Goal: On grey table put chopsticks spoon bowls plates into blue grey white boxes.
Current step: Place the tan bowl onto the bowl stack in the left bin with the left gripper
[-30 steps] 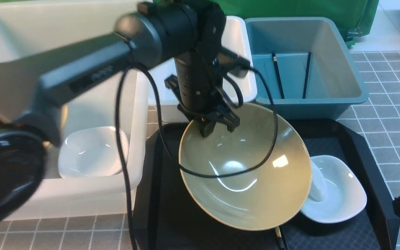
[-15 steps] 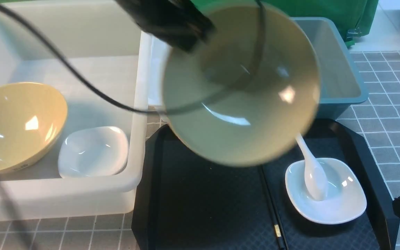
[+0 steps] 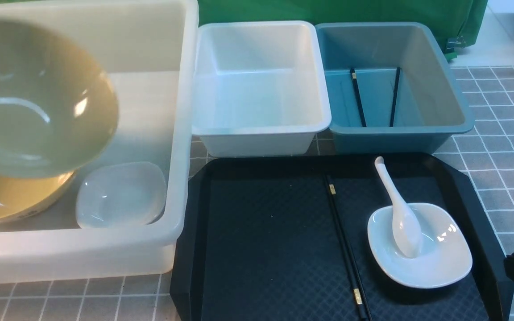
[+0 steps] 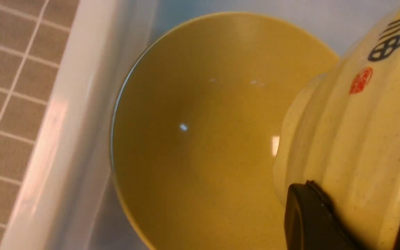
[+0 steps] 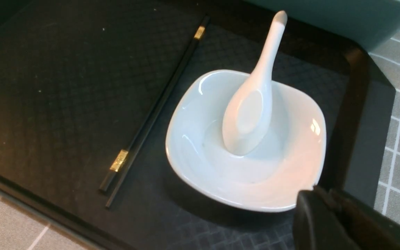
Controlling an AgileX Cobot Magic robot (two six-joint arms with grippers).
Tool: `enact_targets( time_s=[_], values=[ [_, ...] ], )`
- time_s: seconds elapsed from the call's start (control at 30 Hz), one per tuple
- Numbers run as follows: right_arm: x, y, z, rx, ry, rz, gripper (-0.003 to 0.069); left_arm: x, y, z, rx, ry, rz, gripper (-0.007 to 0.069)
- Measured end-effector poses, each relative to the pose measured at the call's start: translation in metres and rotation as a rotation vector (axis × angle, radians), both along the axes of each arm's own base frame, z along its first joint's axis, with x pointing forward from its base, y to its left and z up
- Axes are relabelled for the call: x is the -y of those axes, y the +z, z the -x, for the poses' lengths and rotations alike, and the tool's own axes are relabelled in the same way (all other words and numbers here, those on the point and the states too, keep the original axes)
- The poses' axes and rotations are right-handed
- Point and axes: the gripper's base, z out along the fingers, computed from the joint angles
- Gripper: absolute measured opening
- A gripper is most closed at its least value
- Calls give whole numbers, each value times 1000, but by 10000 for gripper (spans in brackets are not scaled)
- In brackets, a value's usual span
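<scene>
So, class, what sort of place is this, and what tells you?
Probably a robot test bench rather than a kitchen: a grey tiled table, three plastic sorting tubs in a row, and a green backdrop behind.

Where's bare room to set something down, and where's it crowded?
Free: the whole white box; the tray between its left rim and the chopsticks. Crowded: the big box's near end, bowls and a plate; the tray's right, second plate and spoon.

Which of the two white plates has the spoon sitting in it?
The plate on the black tray, with the spoon resting in it; the other plate lies bare inside the large translucent box.
</scene>
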Motion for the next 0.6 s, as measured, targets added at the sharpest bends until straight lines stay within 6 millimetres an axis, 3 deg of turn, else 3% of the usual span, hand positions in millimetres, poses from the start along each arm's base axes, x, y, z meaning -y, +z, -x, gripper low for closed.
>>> enact_targets(
  time_s=[0.43, 0.53, 0.6],
  values=[
    [0, 0, 0, 3, -1, -2, 79, -24, -64, 2, -26, 122, -118, 24],
    [0, 0, 0, 3, -3, -5, 82, -28, -70, 0, -45, 117, -134, 89],
    [0, 0, 0, -2, -11, -16, 85, -29, -71, 0, -49, 118, -133, 183]
  ],
)
